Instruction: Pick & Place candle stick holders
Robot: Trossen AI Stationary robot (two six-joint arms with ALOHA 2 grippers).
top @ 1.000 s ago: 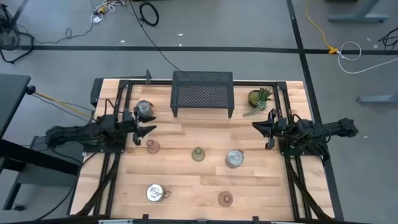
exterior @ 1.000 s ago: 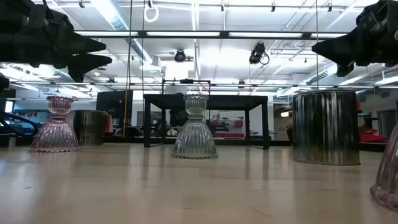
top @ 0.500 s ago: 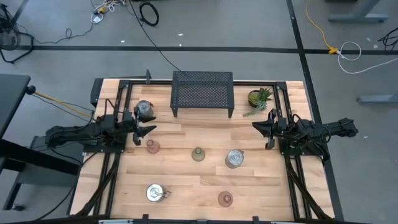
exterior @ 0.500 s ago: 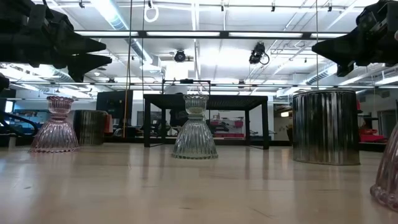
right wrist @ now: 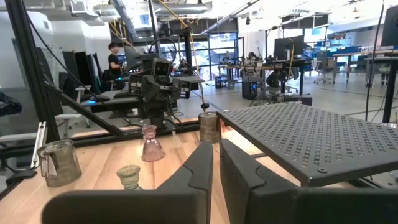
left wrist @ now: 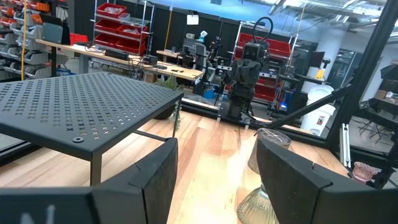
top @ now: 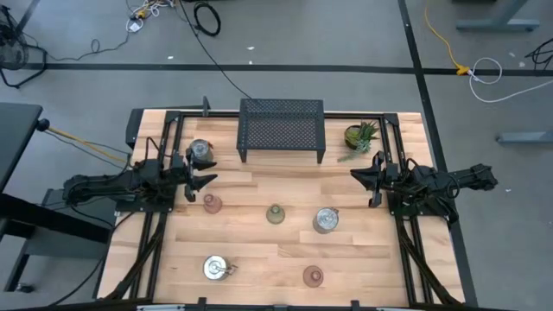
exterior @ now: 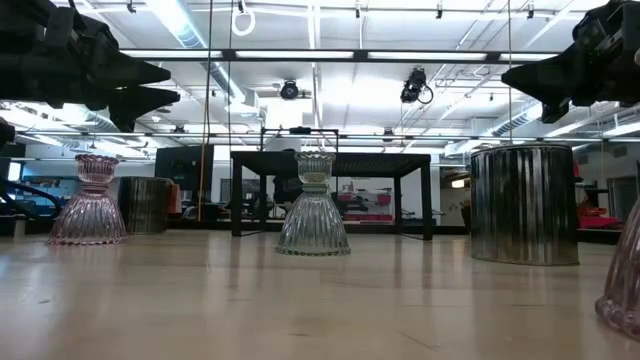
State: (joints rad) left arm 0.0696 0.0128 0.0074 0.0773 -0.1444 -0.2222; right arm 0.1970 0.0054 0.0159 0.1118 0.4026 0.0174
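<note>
Six candle stick holders stand on their bases on the wooden table. Silver ones: far left [top: 200, 151], right of centre [top: 326, 219], and near left. Glass ones: pinkish [top: 212, 203], olive-green [top: 275, 213], pinkish at the near edge [top: 313, 276]. My left gripper [top: 206, 181] is open and empty, hovering just beyond the left pinkish holder; its spread fingers show in the left wrist view [left wrist: 217, 146]. My right gripper [top: 354, 175] is shut and empty, hovering at the right side [right wrist: 216, 149].
A black mesh rack [top: 281, 130] stands at the far middle and a spiky green potted plant [top: 359, 136] to its right. Black arm frames run along both side edges of the table. Bare wood lies between the holders.
</note>
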